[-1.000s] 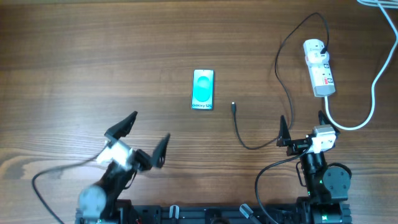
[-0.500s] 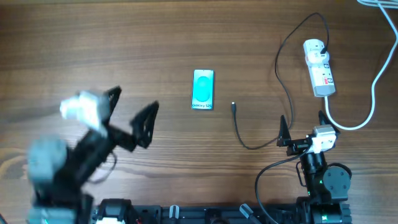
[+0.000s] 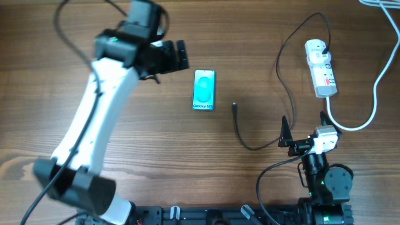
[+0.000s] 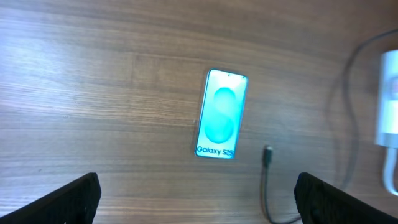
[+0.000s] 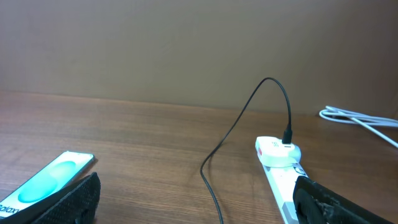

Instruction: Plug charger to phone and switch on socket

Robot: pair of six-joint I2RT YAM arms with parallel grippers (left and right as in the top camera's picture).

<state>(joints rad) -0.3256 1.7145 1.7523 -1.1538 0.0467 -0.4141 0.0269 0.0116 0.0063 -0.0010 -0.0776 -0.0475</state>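
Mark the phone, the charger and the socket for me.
phone [image 3: 204,90], overhead view, screen centre.
charger [image 3: 234,107], overhead view, plug tip at free end.
socket [image 3: 320,70], overhead view, middle of white body.

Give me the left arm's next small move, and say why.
Probably lower the left gripper onto the phone to pin it. The jaws are open and the wrist view frames the phone between them, while the charger's plug tip lies loose beside the phone's text end, not yet plugged in.
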